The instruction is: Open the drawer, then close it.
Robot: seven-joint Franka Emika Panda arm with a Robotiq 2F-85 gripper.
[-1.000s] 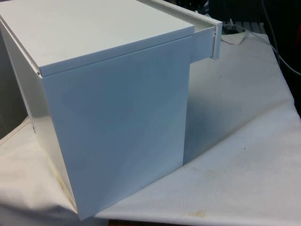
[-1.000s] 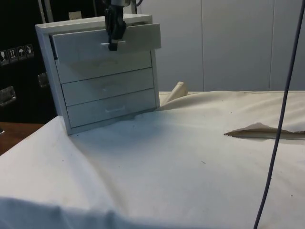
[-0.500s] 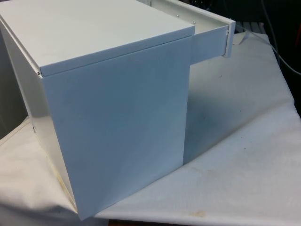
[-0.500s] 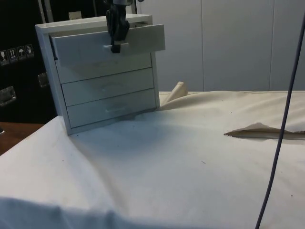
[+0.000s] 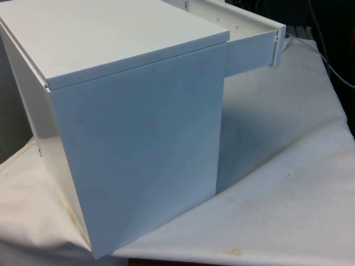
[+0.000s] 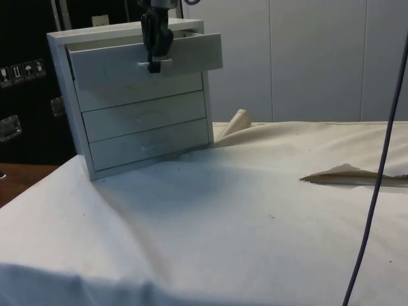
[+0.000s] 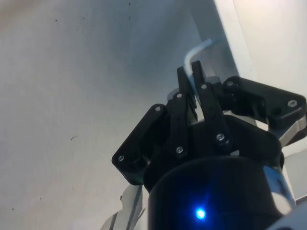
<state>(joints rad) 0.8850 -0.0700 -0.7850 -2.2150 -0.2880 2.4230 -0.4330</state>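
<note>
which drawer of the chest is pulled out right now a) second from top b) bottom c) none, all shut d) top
d, in the side view the top drawer juts out past the three flush fronts below it, with the hand closed on its handle; the front view shows the same drawer sticking out of the chest.

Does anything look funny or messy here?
Only the white cloth: one edge is folded up at the side. The white chest's top drawer sticks out, with the black hand closed on its handle.
</note>
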